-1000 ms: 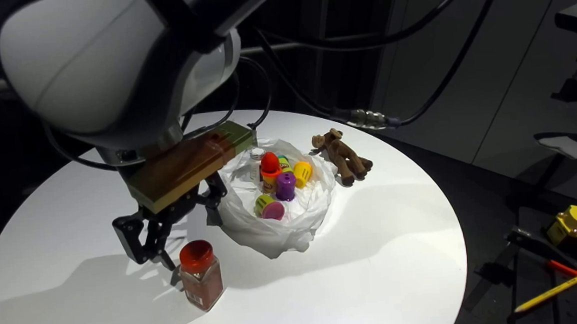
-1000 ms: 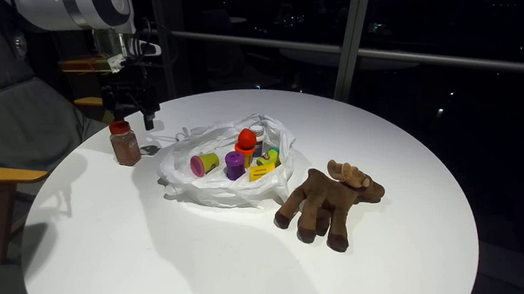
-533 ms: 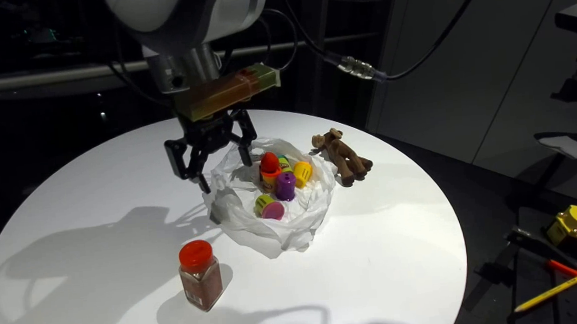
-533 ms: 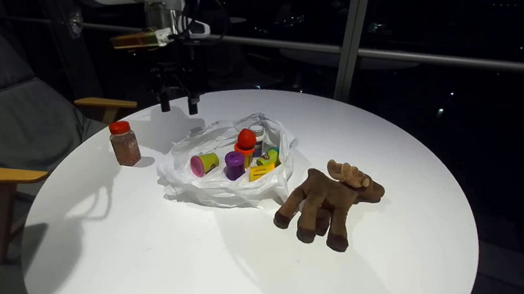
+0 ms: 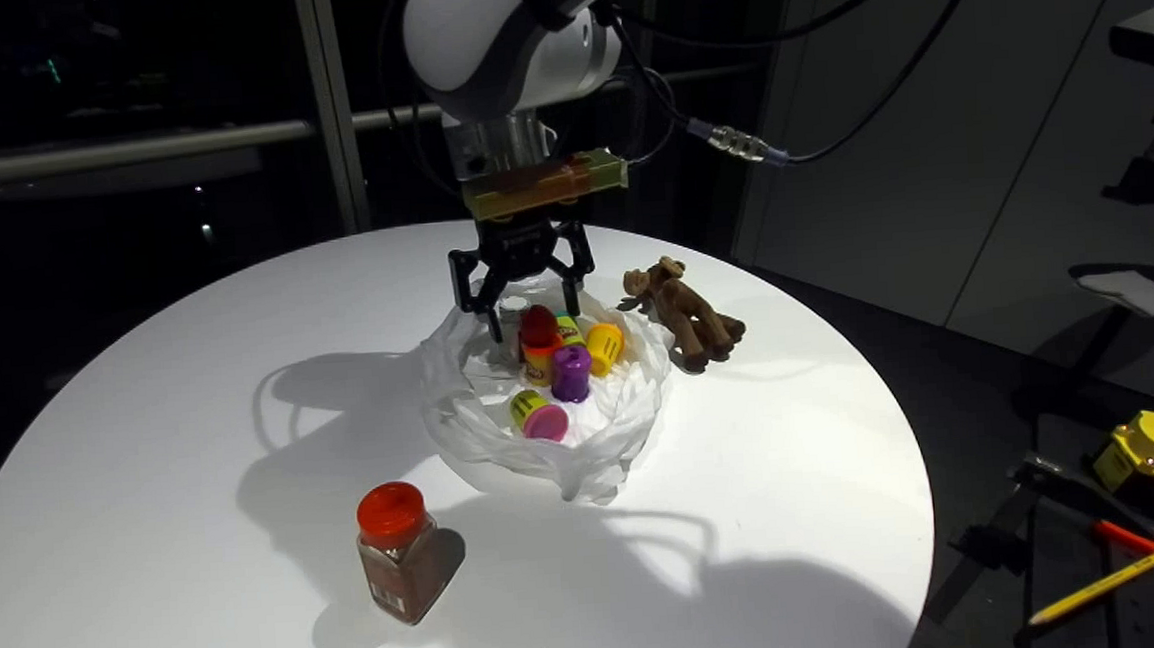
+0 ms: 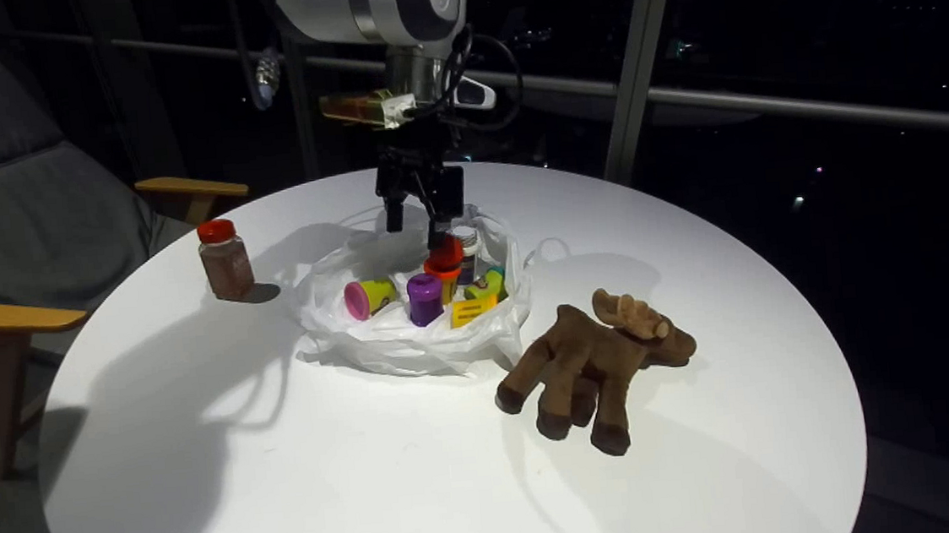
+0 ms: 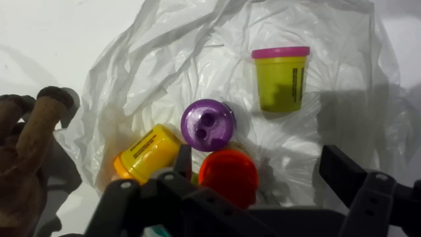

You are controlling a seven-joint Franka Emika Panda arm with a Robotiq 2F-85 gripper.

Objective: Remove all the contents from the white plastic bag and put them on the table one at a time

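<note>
White plastic bag [image 7: 230,79] lies crumpled — beneath the spread fingers [image 7: 341,175].

Round white table [image 5: 798,491], on it a plastic bag [image 6: 401,353], red-lidded jar [image 5: 401,560], brown toy figure [image 6: 591,355]

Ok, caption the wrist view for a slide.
Open gripper over the white plastic bag, a purple container and pink-lidded tub inside.

The bag [image 6: 414,356] is white, the toy moose [image 6: 589,349] brown, the jar lid [image 6: 216,231] red.
</note>
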